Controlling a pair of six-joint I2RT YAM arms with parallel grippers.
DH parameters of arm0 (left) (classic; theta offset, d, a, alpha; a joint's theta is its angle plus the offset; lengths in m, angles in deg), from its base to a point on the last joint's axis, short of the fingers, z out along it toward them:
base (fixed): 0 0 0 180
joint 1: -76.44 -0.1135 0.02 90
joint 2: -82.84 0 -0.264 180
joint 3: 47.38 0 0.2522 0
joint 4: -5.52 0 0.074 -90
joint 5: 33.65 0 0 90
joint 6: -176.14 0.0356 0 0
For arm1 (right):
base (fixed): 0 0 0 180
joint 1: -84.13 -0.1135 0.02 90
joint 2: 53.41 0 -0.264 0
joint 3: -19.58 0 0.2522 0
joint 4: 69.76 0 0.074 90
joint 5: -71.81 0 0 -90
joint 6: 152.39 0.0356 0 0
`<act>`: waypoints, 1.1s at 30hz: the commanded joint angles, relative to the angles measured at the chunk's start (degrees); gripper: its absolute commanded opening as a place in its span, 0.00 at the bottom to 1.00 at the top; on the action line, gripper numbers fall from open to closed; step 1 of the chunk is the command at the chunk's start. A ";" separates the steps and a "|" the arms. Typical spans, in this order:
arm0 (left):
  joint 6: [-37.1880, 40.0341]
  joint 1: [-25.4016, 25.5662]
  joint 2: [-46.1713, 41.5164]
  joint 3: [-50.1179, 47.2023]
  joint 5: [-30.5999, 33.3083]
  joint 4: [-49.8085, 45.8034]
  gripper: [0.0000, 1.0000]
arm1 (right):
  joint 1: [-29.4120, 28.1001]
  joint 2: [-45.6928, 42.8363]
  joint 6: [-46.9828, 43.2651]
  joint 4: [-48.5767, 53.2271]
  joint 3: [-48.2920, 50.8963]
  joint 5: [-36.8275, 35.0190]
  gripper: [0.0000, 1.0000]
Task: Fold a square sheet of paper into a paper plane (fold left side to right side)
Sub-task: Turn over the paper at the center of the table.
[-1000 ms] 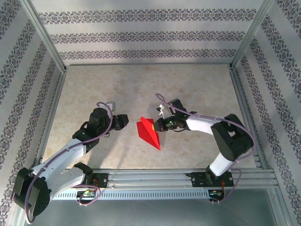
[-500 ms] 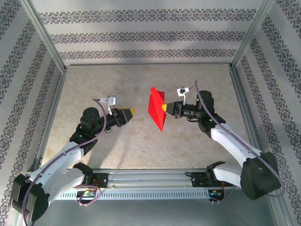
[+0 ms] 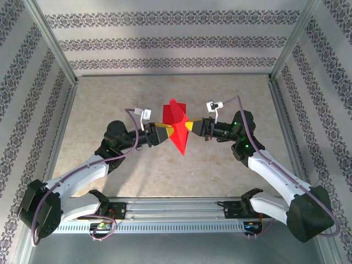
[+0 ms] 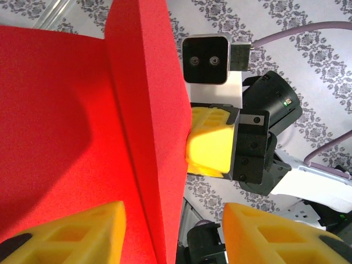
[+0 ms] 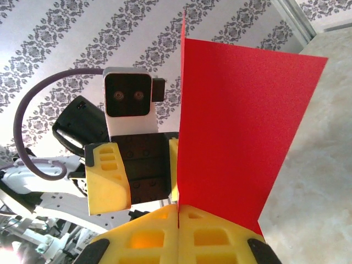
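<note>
The square sheet of paper (image 3: 177,131) is bright red, folded into a pointed wedge with a centre crease, and hangs in the air over the middle of the table. My right gripper (image 3: 189,126) is shut on its right edge; in the right wrist view the yellow fingers (image 5: 179,212) meet on the red paper (image 5: 236,132). My left gripper (image 3: 166,131) faces it from the left with its jaws apart. In the left wrist view a flap of the paper (image 4: 82,137) stands between the left gripper's (image 4: 173,212) fingers, and the right pad is clear of it.
The beige table (image 3: 126,99) lies below, ringed by a metal frame (image 3: 55,49) and patterned walls. The arms' base rail (image 3: 181,212) runs along the near edge. The two wrists are close together, nearly nose to nose.
The right gripper lifted the red paper off the table and carried it up and back. The left gripper rose and closed in from the left until the paper sits between its fingers.
</note>
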 commanded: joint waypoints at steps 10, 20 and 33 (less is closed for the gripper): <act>2.37 1.41 0.68 2.10 1.92 1.38 0.43 | -2.20 0.74 0.54 -3.18 -0.19 1.52 0.00; 3.64 1.59 0.42 2.24 3.18 -0.36 0.21 | -2.73 1.81 0.71 -2.94 -0.28 0.89 0.00; 4.82 1.65 -1.05 2.23 4.91 -1.73 0.04 | 0.50 -2.05 0.02 2.83 -0.13 -1.06 0.20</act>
